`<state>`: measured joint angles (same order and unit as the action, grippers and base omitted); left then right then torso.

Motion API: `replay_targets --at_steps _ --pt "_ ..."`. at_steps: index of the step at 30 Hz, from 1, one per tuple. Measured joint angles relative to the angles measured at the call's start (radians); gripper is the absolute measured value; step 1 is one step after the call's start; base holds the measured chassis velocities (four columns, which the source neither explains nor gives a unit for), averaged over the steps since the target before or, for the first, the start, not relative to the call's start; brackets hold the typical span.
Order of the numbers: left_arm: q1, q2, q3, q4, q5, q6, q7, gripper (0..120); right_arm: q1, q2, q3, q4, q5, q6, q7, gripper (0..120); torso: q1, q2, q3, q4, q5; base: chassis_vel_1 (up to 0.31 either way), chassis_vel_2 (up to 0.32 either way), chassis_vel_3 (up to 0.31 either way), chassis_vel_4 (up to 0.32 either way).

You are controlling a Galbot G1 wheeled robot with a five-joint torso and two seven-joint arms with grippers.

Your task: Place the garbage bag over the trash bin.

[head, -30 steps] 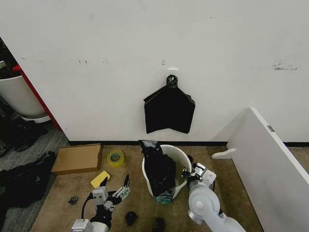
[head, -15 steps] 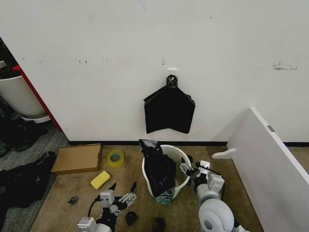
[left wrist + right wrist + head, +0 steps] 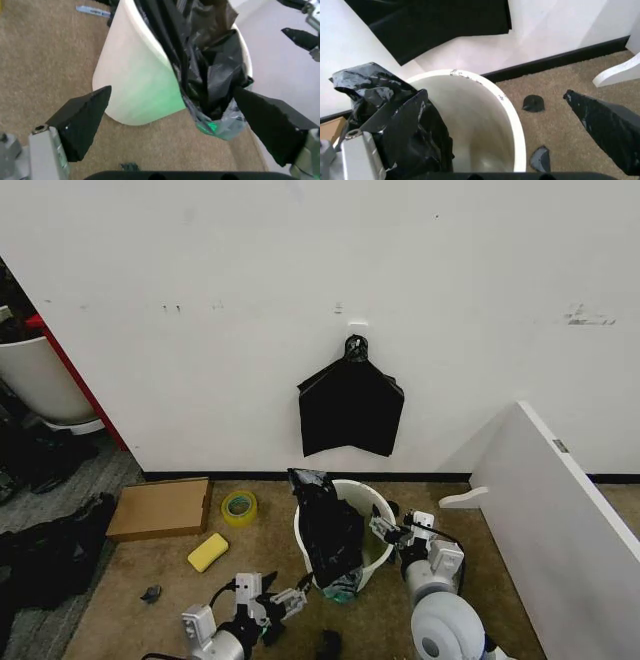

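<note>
Head view: crinkly glossy black plastic garbage bag [image 3: 328,530] draped over near-left rim of round white plastic trash bin [image 3: 376,502] on carpet, mouth not spread. Left tool [image 3: 283,602] low beside bin, fingers apart, empty. Right tool [image 3: 390,533] at bin's right rim, open.

Left wrist view: left tool [image 3: 172,120] straddles bag's hanging tail [image 3: 210,93], no contact.

Right wrist view: right tool [image 3: 495,120] open above bin interior [image 3: 480,123].

Judgement: approach-to-grasp step; next calls for pinching bag edge, then stretching over rim.
</note>
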<state>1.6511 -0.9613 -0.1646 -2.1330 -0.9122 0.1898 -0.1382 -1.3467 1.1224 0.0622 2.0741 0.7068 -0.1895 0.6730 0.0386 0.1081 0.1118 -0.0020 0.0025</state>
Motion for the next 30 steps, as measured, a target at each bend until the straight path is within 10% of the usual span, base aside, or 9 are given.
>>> replay_targets --at_steps 30 --pt "-0.145 -0.058 0.113 0.109 -0.136 0.041 0.001 0 -0.009 -0.01 -0.003 -0.008 0.004 -0.023 0.022 100 0.0 0.0 0.0 0.0001 0.0002 0.0 0.0 0.0 0.0"
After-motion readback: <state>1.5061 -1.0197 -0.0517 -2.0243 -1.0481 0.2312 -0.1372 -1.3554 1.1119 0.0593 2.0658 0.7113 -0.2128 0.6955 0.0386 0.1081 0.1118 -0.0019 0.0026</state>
